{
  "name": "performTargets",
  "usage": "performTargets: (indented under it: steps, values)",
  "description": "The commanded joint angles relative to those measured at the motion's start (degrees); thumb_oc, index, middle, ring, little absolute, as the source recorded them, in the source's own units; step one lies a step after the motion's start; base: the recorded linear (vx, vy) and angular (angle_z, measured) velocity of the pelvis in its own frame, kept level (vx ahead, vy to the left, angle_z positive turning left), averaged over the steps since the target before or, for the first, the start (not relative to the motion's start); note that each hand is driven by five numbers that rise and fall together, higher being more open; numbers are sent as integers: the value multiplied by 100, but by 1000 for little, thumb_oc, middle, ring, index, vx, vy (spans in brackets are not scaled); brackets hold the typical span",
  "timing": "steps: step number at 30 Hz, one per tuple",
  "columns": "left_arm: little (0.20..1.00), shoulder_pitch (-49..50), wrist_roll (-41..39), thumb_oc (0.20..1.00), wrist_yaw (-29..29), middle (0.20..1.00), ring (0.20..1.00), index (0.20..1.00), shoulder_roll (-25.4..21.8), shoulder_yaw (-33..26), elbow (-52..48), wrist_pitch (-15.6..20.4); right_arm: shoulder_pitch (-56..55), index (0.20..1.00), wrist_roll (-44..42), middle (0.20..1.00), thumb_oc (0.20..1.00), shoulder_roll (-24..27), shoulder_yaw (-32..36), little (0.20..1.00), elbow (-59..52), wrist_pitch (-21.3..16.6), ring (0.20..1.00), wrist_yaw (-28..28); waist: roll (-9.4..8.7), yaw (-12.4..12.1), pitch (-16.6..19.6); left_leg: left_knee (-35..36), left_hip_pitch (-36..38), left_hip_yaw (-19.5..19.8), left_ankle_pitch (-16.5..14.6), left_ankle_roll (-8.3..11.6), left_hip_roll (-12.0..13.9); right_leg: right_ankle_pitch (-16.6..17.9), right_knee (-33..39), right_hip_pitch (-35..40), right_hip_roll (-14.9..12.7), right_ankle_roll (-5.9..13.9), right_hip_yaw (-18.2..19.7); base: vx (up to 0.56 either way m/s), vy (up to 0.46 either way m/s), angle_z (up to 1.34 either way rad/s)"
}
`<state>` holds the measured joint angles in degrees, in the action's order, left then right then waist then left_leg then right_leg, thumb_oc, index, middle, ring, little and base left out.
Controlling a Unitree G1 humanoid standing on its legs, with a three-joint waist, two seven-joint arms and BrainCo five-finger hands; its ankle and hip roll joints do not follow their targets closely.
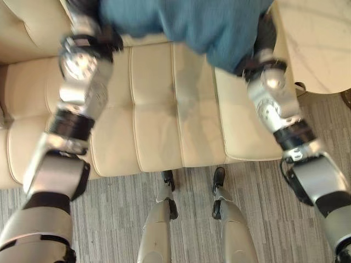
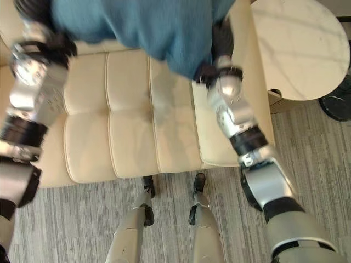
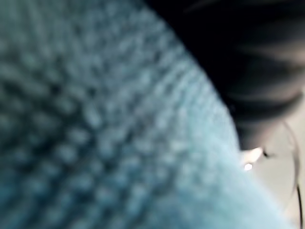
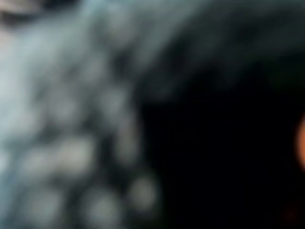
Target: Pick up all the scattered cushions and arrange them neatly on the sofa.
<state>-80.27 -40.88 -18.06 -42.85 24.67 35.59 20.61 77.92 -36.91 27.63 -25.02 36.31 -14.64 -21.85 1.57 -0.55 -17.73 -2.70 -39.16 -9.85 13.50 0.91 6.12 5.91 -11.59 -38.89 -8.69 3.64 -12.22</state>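
A teal knitted cushion (image 1: 192, 24) hangs above the cream sofa (image 1: 153, 115), near its backrest. It is held between my two hands. My left hand (image 1: 85, 11) presses on its left side and my right hand (image 1: 267, 30) on its right side; both are mostly hidden behind the fabric. The cushion's weave (image 3: 95, 119) lies right against the left wrist camera, beside the hand's dark cover. The same fabric (image 4: 62, 119) shows in the right wrist view.
A round white marble table (image 2: 296, 49) stands just right of the sofa's end, with a dark object (image 2: 341, 98) on the floor beside it. Grey striped carpet (image 1: 109, 219) runs along the sofa's front edge.
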Motion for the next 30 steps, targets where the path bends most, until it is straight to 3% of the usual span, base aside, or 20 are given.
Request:
performTargets:
  steps: [1,2,3,5,9,13,20,21,22,23,24,25,26,27,28,29,30]
  values:
    - [200,-672,963,200,-189,200,200,200,171,578,-459,309,1197,1000,1143,1000,1000,-324,-619,1000,-424,-414,1000,-224,-348,-92,-26,-764,-74,271,-1339,396,-223,-452,235,82,-123,452,250,-15,-68,17]
    - [950,-1049,2273,950,-1062,950,950,950,-32,797,56,-12,1668,1000,2274,1000,1000,-26,-1131,1000,96,-73,1000,-788,-372,-188,-71,-759,-394,332,-1262,437,-237,-439,207,-211,-160,476,178,-27,-87,21]
    - [1000,-1330,3007,1000,-1562,1000,1000,1000,-59,989,470,-312,2012,1000,3007,1000,1000,180,-1632,1000,435,193,1000,-1019,-409,-224,-40,-759,-497,406,-1366,508,-219,-573,160,-300,-144,540,177,48,-153,31]
    - [1000,-1901,4140,1000,-1874,1000,1000,1000,-23,1719,1271,-1003,2619,1000,4236,1000,1000,463,-2691,1000,1047,716,1000,-1316,-496,-244,-73,-735,-774,424,-1263,563,-182,-565,81,-574,-153,571,124,17,-129,34]
    - [1000,-2645,5189,1000,-2049,1000,1000,1000,110,2687,2383,-1814,2759,1000,4418,1000,1000,677,-3111,1000,2168,1219,1000,-1524,-641,-302,-248,-595,-1243,511,-1071,603,-185,-491,89,-957,-172,614,-44,-17,-101,30]
    - [1000,-2532,5585,1000,-1794,1000,1000,1000,268,3017,3366,-2182,2280,1000,4309,1000,1000,407,-3022,1000,2925,1429,1000,-1438,-741,-297,-299,-411,-1557,576,-855,597,-198,-385,326,-1164,-107,642,-194,4,-41,16]
    - [1000,-2002,5368,1000,-1245,1000,1000,1000,271,2903,3991,-2210,1598,1000,3542,1000,1000,105,-2513,1000,3434,1342,1000,-1112,-686,-277,-288,-367,-1580,600,-780,554,-223,-310,433,-1183,-64,600,-175,-7,11,2]
    - [1000,-1840,5166,1000,-1151,1000,1000,1000,275,2735,4055,-2170,1480,1000,3430,1000,1000,86,-2436,1000,3518,1346,1000,-1019,-661,-286,-278,-362,-1543,606,-776,548,-228,-310,453,-1146,-56,588,-179,-35,43,-5]
    - [1000,-1197,3999,1000,-817,1000,1000,1000,254,1830,4004,-1848,1049,1000,2711,1000,1000,115,-1810,1000,3430,1285,1000,-827,-610,-307,-273,-331,-1380,599,-777,545,-262,-291,494,-992,-34,563,-148,-42,62,-9]
    - [1000,-863,3348,1000,-699,1000,1000,1000,228,1377,3841,-1670,830,1000,2370,1000,1000,158,-1490,1000,3255,1243,1000,-790,-583,-313,-266,-315,-1273,591,-788,548,-275,-300,498,-900,-23,551,-133,-41,86,-13]
    - [1000,-63,2186,1000,-426,1000,1000,1000,197,537,3270,-1265,220,1000,1847,1000,1000,169,-797,1000,2717,1110,1000,-790,-519,-310,-222,-276,-991,565,-834,541,-299,-343,529,-631,-3,521,-122,-93,204,-8]
    - [1000,2050,624,1000,-30,1000,1000,1000,293,-944,1414,-680,-1538,1000,798,1000,1000,-361,718,1000,1021,619,1000,-526,-450,-229,-172,-186,-298,445,-804,475,-340,-302,591,32,6,431,-213,-60,256,-2]
    - [1000,3262,782,1000,104,1000,1000,1000,457,-1461,638,-660,-2631,1000,853,1000,1000,-526,1028,1000,275,582,1000,-172,-433,-168,-95,-117,175,388,-866,458,-356,-312,658,478,12,416,-224,21,207,4]
    - [1000,3339,797,1000,91,1000,1000,1000,468,-1489,592,-677,-2686,1000,864,1000,1000,-534,1012,1000,238,598,1000,-179,-421,-159,-42,-74,280,436,-1000,502,-344,-429,675,566,40,462,-167,90,116,-4]
    - [1000,4669,810,1000,332,1000,1000,1000,862,-1911,-164,-737,-3925,1000,1013,1000,1000,-716,1111,1000,-514,654,1000,291,-440,-106,41,17,697,348,-903,424,-369,-302,770,972,1,422,-251,148,31,-14]
    - [1000,4734,820,1000,324,1000,1000,1000,875,-1928,-199,-752,-3976,1000,1021,1000,1000,-719,1092,1000,-544,668,1000,286,-426,-98,84,65,815,393,-1038,469,-354,-423,786,1070,30,467,-204,21,82,-21]
    - [1000,5332,921,1000,364,1000,1000,1000,1107,-2102,-561,-766,-4582,1000,1117,1000,1000,-804,1155,1000,-745,752,1000,475,-426,-65,131,133,1007,331,-903,418,-378,-303,857,1287,-3,439,-287,81,52,-20]
